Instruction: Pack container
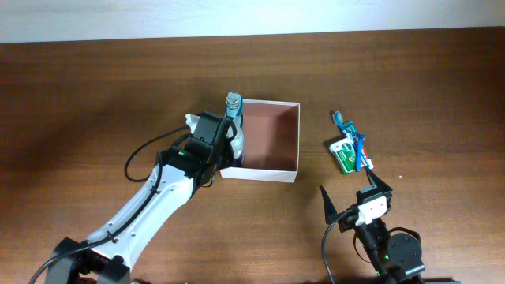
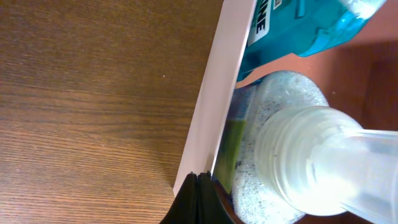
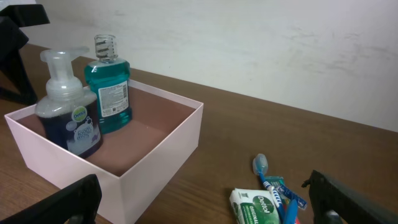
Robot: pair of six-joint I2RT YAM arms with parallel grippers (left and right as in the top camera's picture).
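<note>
We are looking at a dark brown wood-grain table [image 1: 95, 95] running up to a pale, plain wall [image 3: 280, 43]. The square, shallow, white-walled container [image 1: 276, 138] with its pinkish-brown floor is sitting mid-table, open-topped. The left gripper [image 2: 198, 186] is hanging at its left wall, jaws drawn to a thin seam; whether they are pinching that wall we cannot tell. The right gripper [image 1: 345, 181] is spreading wide, empty.

The brown wooden table [image 1: 95, 95] carries the white-walled container [image 1: 298, 142]. Near it, to its right in the overhead view, lie a blue toothbrush [image 1: 351, 138] and a green packet [image 1: 343, 156].
</note>
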